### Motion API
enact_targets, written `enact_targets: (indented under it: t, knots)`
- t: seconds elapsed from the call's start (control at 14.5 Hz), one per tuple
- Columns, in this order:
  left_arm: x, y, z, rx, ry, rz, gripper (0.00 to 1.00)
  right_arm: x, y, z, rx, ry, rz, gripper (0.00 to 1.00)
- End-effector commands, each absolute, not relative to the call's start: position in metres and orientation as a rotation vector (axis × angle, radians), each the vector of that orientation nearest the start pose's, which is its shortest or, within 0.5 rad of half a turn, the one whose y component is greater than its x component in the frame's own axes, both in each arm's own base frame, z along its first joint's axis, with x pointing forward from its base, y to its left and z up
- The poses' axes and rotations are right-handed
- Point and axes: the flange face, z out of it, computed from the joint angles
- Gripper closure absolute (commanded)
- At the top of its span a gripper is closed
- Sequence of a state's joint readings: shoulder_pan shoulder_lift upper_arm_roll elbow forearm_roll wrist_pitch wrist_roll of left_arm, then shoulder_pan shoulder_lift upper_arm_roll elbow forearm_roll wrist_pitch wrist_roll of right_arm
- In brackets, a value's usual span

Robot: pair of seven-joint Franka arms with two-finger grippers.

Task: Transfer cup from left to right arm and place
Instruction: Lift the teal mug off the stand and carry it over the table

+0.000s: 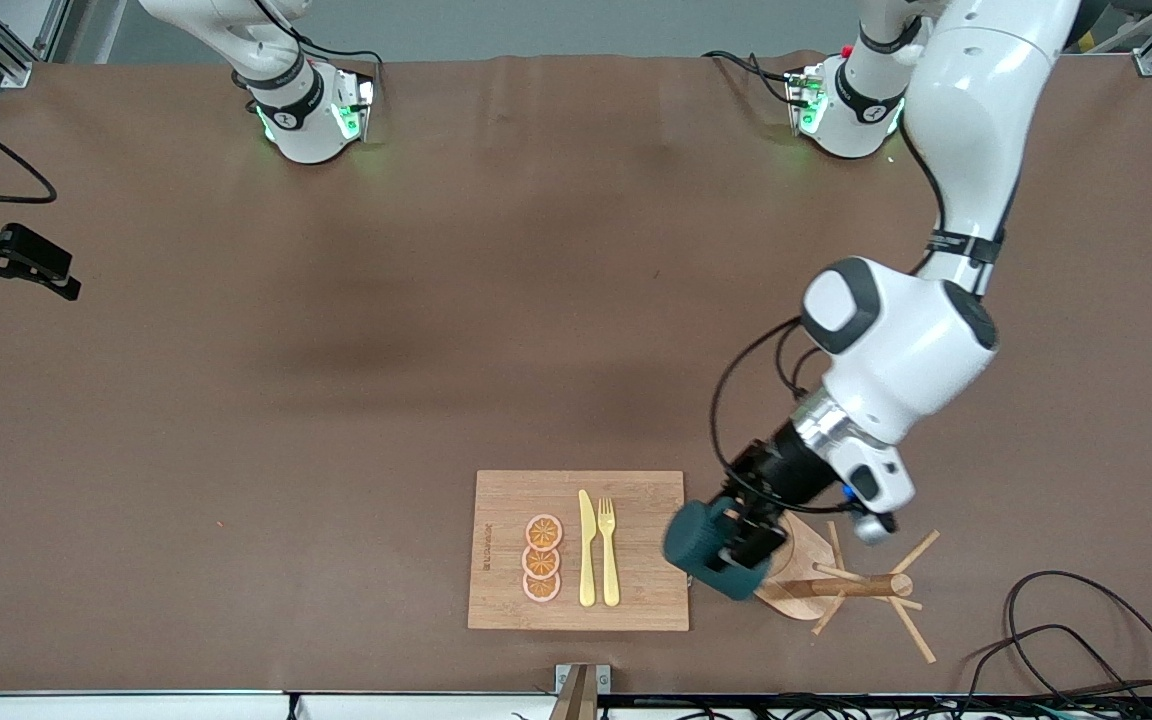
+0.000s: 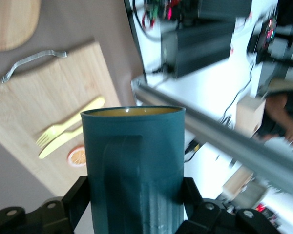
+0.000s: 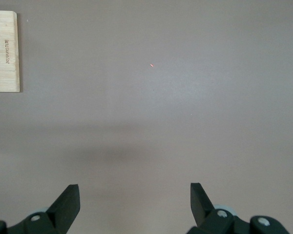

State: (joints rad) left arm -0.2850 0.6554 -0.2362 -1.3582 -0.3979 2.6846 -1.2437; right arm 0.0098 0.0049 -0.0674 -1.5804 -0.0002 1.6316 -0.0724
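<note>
The cup [image 1: 701, 545] is a dark teal ribbed mug with a tan-gold inside. My left gripper [image 1: 731, 552] is shut on it and holds it on its side in the air, between the cutting board's edge and the wooden mug stand [image 1: 804, 580]. In the left wrist view the cup [image 2: 134, 156] fills the middle, with a black finger [image 2: 78, 197] pressed on each side of it. My right gripper [image 1: 21, 265] waits over the table at the right arm's end. In the right wrist view its fingers [image 3: 68, 202] stand wide apart with only bare table between them.
A wooden cutting board [image 1: 636, 600] near the front edge carries three orange slices [image 1: 542, 558], a yellow knife [image 1: 587, 550] and a yellow fork [image 1: 608, 550]. The mug stand's pegs [image 1: 911, 610] spread toward the left arm's end. Black cables [image 1: 1086, 620] lie at that front corner.
</note>
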Motion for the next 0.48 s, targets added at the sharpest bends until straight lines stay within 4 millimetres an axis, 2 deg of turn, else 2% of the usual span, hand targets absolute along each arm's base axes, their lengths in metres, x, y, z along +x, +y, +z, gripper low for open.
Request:
enact_targets:
  t: [0.0, 0.14, 0.28, 0.35, 0.41]
  knots:
    - [0.673, -0.372, 0.422, 2.132, 1.149, 0.209, 0.47, 0.556, -0.036, 0.625, -3.152, -0.02, -0.064, 0.0]
    - [0.645, -0.423, 0.399, 2.296, 0.975, 0.287, 0.47, 0.555, -0.038, 0.625, -3.152, -0.017, -0.064, 0.0]
    - [0.626, -0.453, 0.383, 2.404, 0.855, 0.372, 0.47, 0.555, -0.04, 0.625, -3.153, -0.013, -0.064, 0.0]
    - [0.61, -0.475, 0.373, 2.447, 0.804, 0.404, 0.47, 0.555, -0.04, 0.625, -3.152, -0.013, -0.062, 0.0]
    - [0.599, -0.489, 0.364, 2.466, 0.799, 0.42, 0.47, 0.555, -0.04, 0.625, -3.152, -0.01, -0.062, 0.0]
